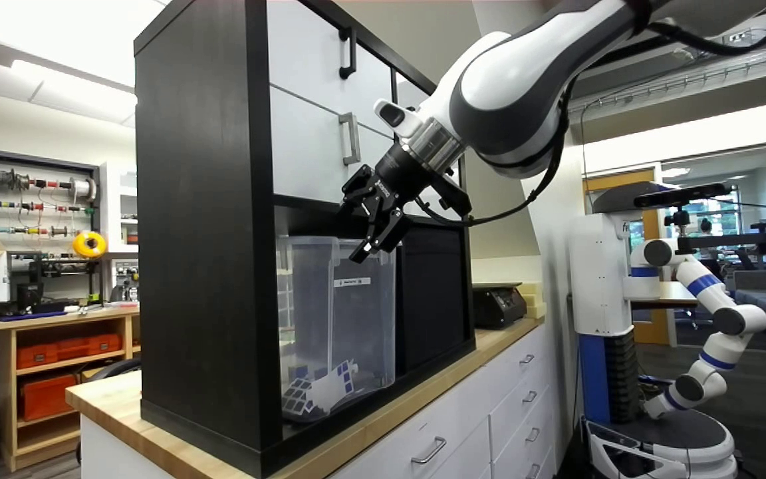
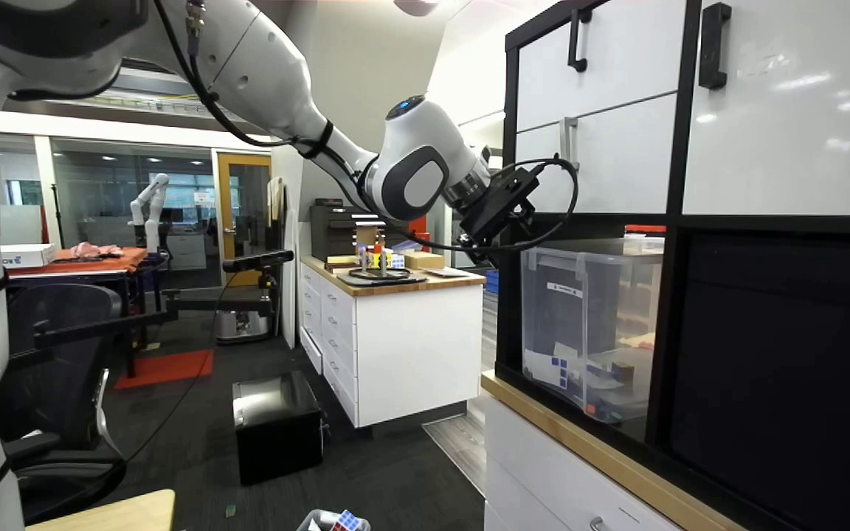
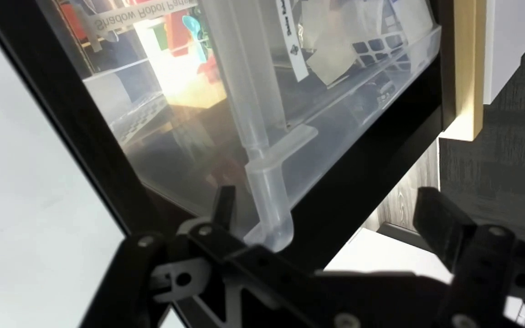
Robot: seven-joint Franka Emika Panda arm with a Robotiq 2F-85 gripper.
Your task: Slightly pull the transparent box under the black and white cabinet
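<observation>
The transparent box [image 1: 363,313] sits upright in the lower compartment of the black and white cabinet [image 1: 197,219]; both also show in the other exterior view, the box [image 2: 554,317] under the white fronts [image 2: 617,59]. White and blue checkered pieces lie inside it. My gripper [image 1: 354,231] is at the upper front of the box, below the drawer fronts. In the wrist view the gripper [image 3: 326,200] is open with fingers wide apart. The box's rimmed corner [image 3: 271,214] lies between them, nearer the left finger. Nothing is gripped; I cannot tell whether that finger touches the box.
The cabinet stands on a wooden top [image 1: 416,392] over white drawers [image 1: 483,412]. A dark compartment [image 1: 433,293] lies beside the box. Drawer handles [image 1: 350,140] stick out above the gripper. A black device [image 1: 499,305] stands farther along. A cable [image 2: 565,214] loops round the wrist.
</observation>
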